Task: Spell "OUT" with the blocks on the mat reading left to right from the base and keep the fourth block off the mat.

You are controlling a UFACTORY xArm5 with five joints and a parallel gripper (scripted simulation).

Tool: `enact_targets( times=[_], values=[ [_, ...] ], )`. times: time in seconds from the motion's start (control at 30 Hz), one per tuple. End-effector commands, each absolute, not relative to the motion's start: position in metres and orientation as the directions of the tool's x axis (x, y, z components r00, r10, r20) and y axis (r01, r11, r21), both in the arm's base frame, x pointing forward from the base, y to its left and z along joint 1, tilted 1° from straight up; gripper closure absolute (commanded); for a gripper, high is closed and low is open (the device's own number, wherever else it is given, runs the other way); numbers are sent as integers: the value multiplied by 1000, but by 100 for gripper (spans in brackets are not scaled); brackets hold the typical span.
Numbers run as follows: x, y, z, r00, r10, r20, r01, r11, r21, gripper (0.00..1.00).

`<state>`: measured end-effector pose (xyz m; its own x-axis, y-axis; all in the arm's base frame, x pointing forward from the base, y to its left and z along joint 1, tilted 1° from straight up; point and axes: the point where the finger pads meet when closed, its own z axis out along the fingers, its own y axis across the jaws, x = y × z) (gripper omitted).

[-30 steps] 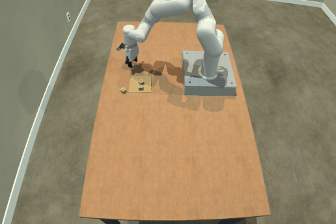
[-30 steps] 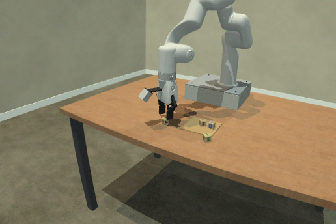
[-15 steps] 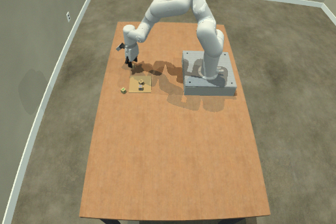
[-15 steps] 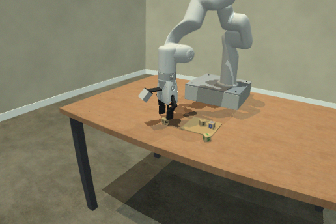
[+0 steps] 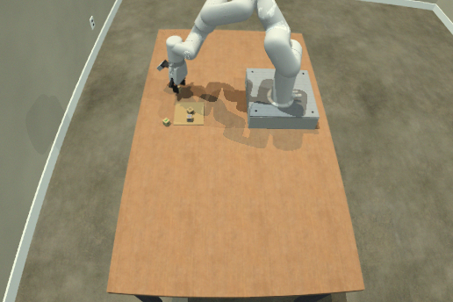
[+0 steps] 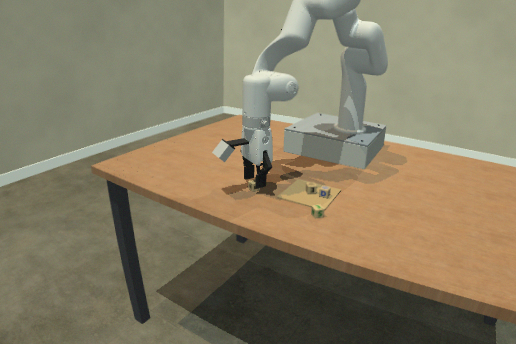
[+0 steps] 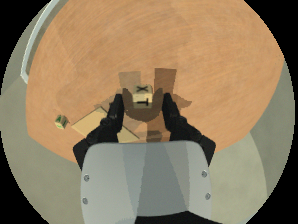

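White arm arches up from its base, elbow high, then drops to a vertical wrist. Tool points straight down, low over the desk, black fingers part-open, one on each side of a block, not clamped on it. Small grey camera juts off the wrist side.

Letters on the other three blocks are too small to read.
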<state>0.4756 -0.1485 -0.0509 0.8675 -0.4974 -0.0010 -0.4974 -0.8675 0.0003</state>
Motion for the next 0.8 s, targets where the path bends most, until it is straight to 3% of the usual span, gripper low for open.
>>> enact_targets(
  times=[0.0,0.77],
  values=[
    [477,-149,-57,867,-497,3,-497,-867,-1,37],
    [477,-149,-66,867,-497,3,-497,-867,-1,37]
  ],
)
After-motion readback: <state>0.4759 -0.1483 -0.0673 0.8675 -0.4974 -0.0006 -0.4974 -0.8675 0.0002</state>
